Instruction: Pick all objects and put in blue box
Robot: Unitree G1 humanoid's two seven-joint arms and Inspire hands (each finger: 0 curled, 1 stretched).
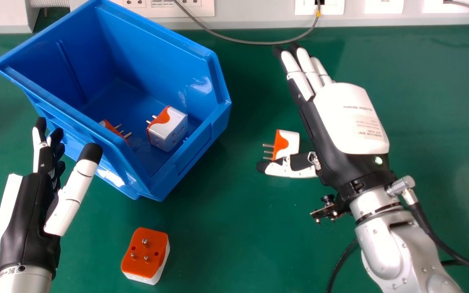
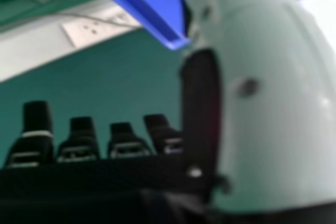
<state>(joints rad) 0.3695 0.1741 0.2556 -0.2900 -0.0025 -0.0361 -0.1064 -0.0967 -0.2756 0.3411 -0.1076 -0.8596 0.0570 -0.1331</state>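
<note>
The blue box (image 1: 193,162) holds an orange and white plug adapter (image 1: 168,129) and a second adapter (image 1: 114,129) partly hidden by the near wall. Another adapter (image 1: 286,144) lies on the table just beyond the thumb of my right hand (image 1: 350,118), its pins pointing left; that hand is open. One more adapter (image 1: 145,253) rests pins up on the table in front of the box. My left hand (image 1: 29,215) is open beside the box's near left side, holding nothing. In the right hand view, my right hand (image 2: 79,142) has its fingers straight, and the blue box (image 2: 152,3) appears beyond.
The green table (image 1: 434,101) extends under everything. White wall sockets (image 1: 165,7) line the far edge, with a grey cable (image 1: 242,40) drooping onto the table behind the box. A black cable (image 1: 340,260) runs near my right forearm.
</note>
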